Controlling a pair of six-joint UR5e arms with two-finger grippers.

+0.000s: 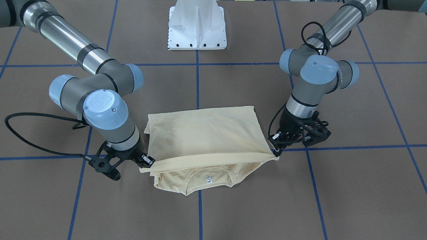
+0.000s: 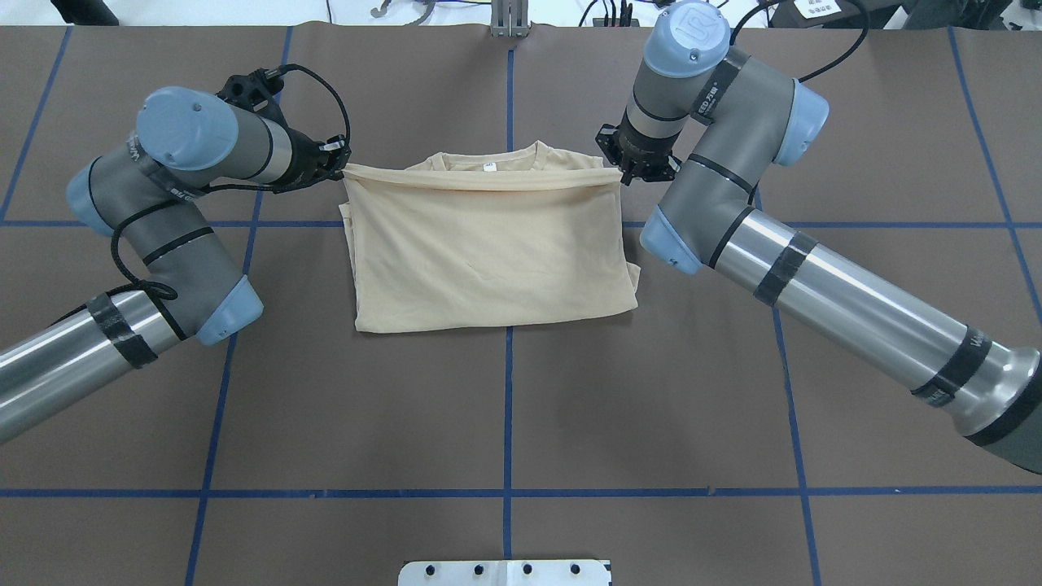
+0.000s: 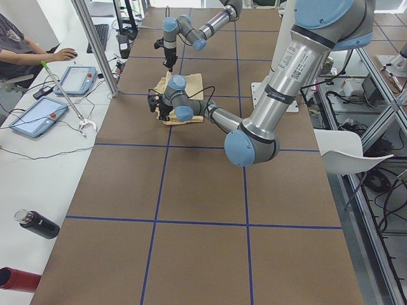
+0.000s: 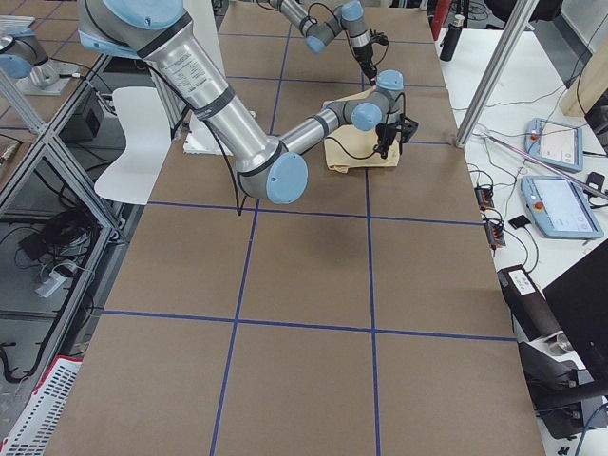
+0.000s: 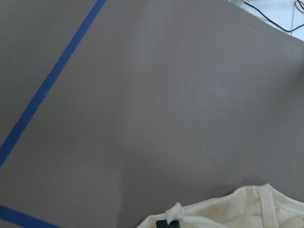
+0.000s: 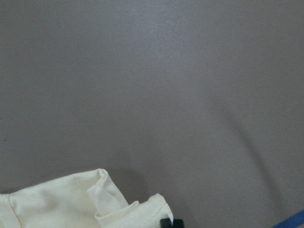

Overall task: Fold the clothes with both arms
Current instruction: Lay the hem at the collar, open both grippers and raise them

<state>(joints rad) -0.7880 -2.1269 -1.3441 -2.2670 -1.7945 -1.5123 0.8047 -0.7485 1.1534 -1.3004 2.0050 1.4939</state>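
Note:
The cream-yellow T-shirt [image 1: 206, 133] lies in the middle of the table, its lower part folded up over the body. The collar and white neck label [image 1: 208, 178] show past the folded edge, as in the overhead view [image 2: 488, 167]. My left gripper [image 2: 340, 169] is shut on one corner of the raised hem, and my right gripper [image 2: 619, 175] is shut on the other. The hem is stretched taut between them, just above the collar. The front view shows the left gripper [image 1: 276, 151] and right gripper [image 1: 146, 161] at these corners. Each wrist view shows bunched cloth [image 5: 228, 211] [image 6: 71, 199] at a fingertip. The print is hidden.
The white pedestal base [image 1: 196, 30] stands behind the shirt on the robot's side. Blue tape lines [image 2: 508, 407] cross the brown table. A side bench with tablets [image 3: 38, 114] and bottles [image 3: 35, 223] runs along the far table edge, where a person sits.

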